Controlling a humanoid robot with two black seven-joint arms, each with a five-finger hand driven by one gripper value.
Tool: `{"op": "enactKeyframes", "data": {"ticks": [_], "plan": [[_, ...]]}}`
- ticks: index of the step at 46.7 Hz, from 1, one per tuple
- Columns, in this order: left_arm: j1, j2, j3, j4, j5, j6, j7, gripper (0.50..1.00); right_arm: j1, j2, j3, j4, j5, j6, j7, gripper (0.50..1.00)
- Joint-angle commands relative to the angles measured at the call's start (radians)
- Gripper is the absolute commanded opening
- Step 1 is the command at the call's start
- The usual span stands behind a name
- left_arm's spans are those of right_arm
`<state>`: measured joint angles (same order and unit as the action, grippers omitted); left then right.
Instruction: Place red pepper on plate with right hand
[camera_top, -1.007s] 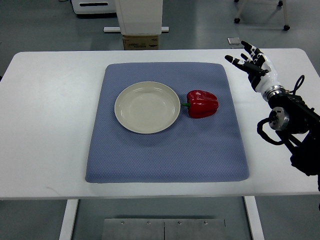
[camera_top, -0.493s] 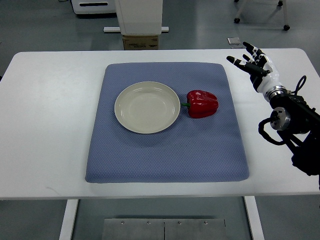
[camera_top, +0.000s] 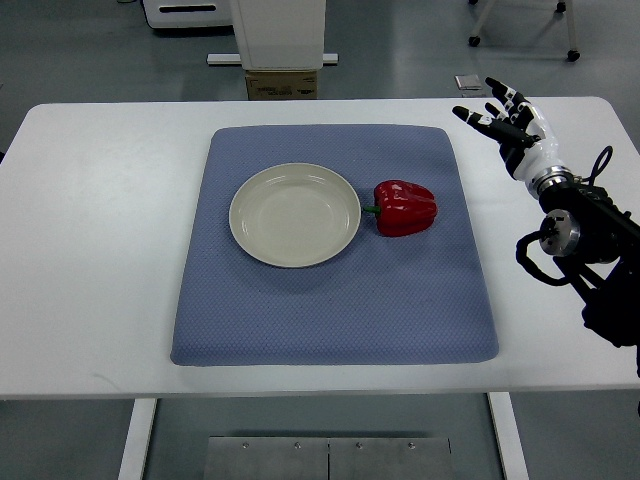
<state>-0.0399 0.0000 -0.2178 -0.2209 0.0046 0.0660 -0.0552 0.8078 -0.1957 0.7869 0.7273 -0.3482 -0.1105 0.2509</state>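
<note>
— On the blue mat, where does the red pepper lie?
— Just right of the plate, its stem toward the rim.
— And the right hand?
— Above the white table, well apart from the pepper, fingers spread, holding nothing.

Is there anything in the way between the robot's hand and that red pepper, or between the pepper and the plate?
Nothing visible. The right hand is open over the table's far right, with only bare table and blue mat between it and the pepper. The pepper lies just right of the empty plate.
</note>
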Motion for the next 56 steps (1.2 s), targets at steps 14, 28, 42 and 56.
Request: {"op": "enactKeyframes", "data": {"ticks": [14,28,42,56], "plan": [[0.000,0.000,0.000,0.000,0.000,0.000,0.000,1.000,0.002,-0.004,-0.006,0.001,0.000,0.002,-0.001,1.000],[0.000,0.000,0.000,0.000,0.000,0.000,0.000,1.000,0.031,-0.022,-0.049,0.011,-0.009,0.017,-0.002,1.000],[0.000,0.000,0.000,0.000,0.000,0.000,0.000,1.000,0.142,-0.090,-0.328,0.023,-0.012,0.066,0.008,1.000],[0.000,0.000,0.000,0.000,0.000,0.000,0.000,1.000,0.237,-0.111,-0.566,0.027,-0.118,0.089,0.094,0.998]]}}
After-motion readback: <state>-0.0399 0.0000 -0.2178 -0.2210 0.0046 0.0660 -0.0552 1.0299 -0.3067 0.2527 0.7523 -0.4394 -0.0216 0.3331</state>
